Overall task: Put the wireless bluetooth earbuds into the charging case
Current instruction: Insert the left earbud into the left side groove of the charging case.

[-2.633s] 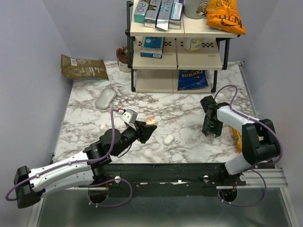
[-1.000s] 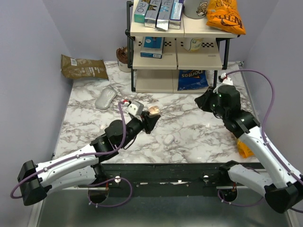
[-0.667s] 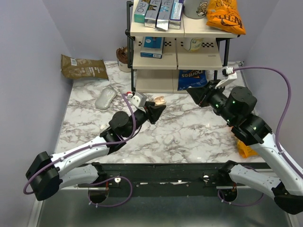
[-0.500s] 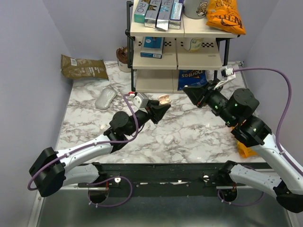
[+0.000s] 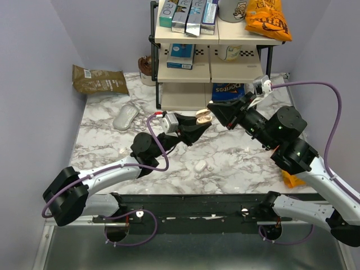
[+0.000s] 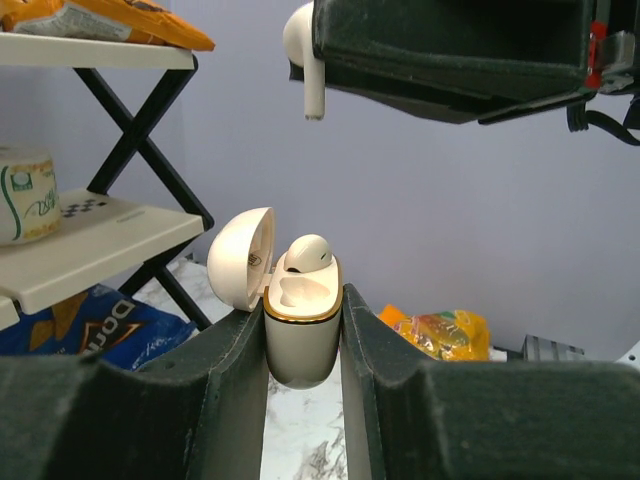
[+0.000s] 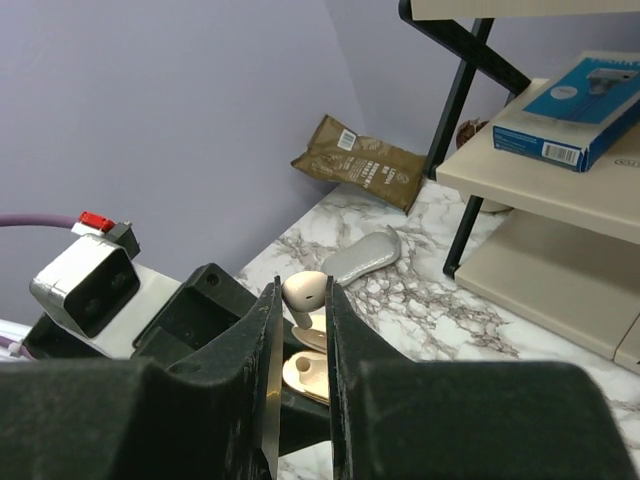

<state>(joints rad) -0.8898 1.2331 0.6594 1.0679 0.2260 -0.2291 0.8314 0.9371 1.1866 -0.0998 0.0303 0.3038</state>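
Earbud (image 6: 305, 50) – the loose one – was pinched by its round head in the right jaws, which were nearly shut on it. In the left wrist view its stem pointed down. It hung in the air above the case (image 6: 300, 340), near it but not touching.

The left jaws were closed on the sides of the case and held it upright, well off the tabletop (image 5: 236, 152), with its lid (image 6: 240, 258) flipped open. Another earbud (image 6: 308, 252) already sat in one hole, and the hole next to it looked free.

To do this well, I think the stem should line up right over the free hole and then go down slowly and straight. The case must stay steady. The jaws should let go only when the earbud sits deep – and should not bump the lid.

The tabletop was marble. A mouse (image 5: 125, 117), a brown bag (image 5: 99, 79) and a small white thing (image 5: 200, 166) lay on it. A shelf (image 5: 209, 64) with boxes and chip bags stood at the back, between plain purple-grey walls.
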